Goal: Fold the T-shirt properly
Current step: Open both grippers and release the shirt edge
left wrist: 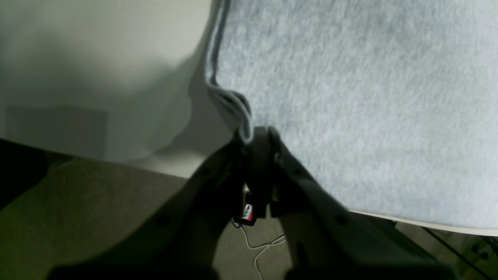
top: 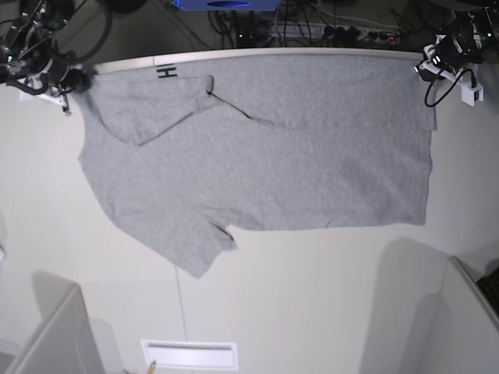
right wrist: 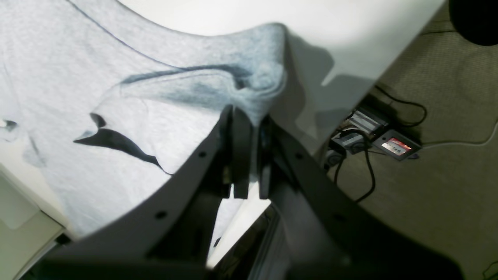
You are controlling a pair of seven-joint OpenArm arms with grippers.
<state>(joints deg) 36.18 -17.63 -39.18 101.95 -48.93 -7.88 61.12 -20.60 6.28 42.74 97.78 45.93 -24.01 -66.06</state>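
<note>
T-shirt (top: pixel 273 171) between both hands

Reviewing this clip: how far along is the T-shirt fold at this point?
Early, I'd say. Partly done: a strip of the T-shirt is turned over along the far edge, one black letter showing. In hand: the left gripper and right gripper each grip a far corner. Left: one sleeve still juts toward the near side, and the body lies broad, not yet a compact bundle.

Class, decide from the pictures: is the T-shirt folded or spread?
Partly folded: in the base view, the grey T-shirt has its far edge turned back, while one sleeve still sticks out.
</note>
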